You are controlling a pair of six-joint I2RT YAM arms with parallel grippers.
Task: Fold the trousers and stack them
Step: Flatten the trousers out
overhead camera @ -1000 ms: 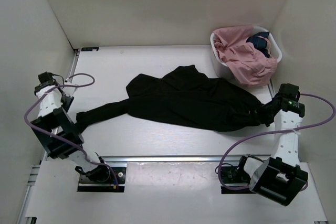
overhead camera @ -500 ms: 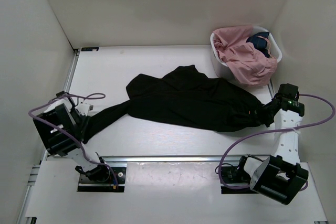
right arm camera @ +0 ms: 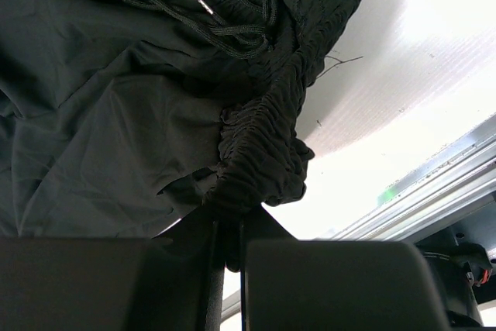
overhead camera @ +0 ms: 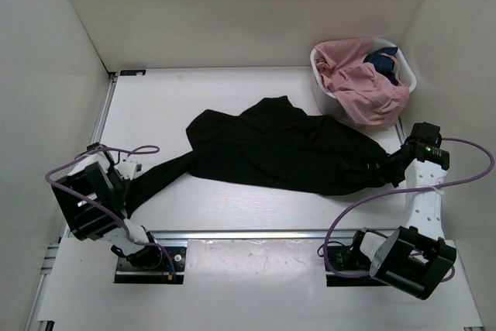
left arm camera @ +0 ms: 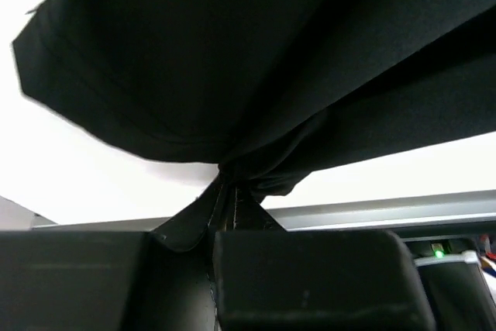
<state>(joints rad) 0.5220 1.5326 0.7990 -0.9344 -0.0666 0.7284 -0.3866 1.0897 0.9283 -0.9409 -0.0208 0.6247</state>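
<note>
One pair of black trousers (overhead camera: 279, 149) lies stretched across the white counter (overhead camera: 170, 106), running from near left to mid right. Its bulk is rumpled in the middle, and one leg tapers away toward the left arm. The two arms each hold one end.

The left tool (overhead camera: 130, 191) is pinched onto the end of that leg. In the left wrist view its fingers (left arm camera: 190, 226) are pressed together on a gathered tuck of the fabric, and the hemmed leg end (left arm camera: 93, 106) fans out above them.

The right tool (overhead camera: 391, 170) grips the other end of the trousers. In the right wrist view it is pressed together on the bunched elastic waistband (right arm camera: 263, 153). One black drawstring (right arm camera: 225, 29) with a pale tip lies looped on the cloth above.

One white basket (overhead camera: 322, 97) stands at the far right of the counter, apart from the trousers. It is heaped with pink clothing (overhead camera: 360, 83) that spills over its near rim; how many pink pieces there are cannot be told. One dark blue item (overhead camera: 384, 60) shows at the back of it.

Two purple cables are in view: one (overhead camera: 132, 149) loops by the left arm and one (overhead camera: 465, 180) by the right. One metal rail (overhead camera: 256, 234) runs along the near edge between the two arm bases.
</note>
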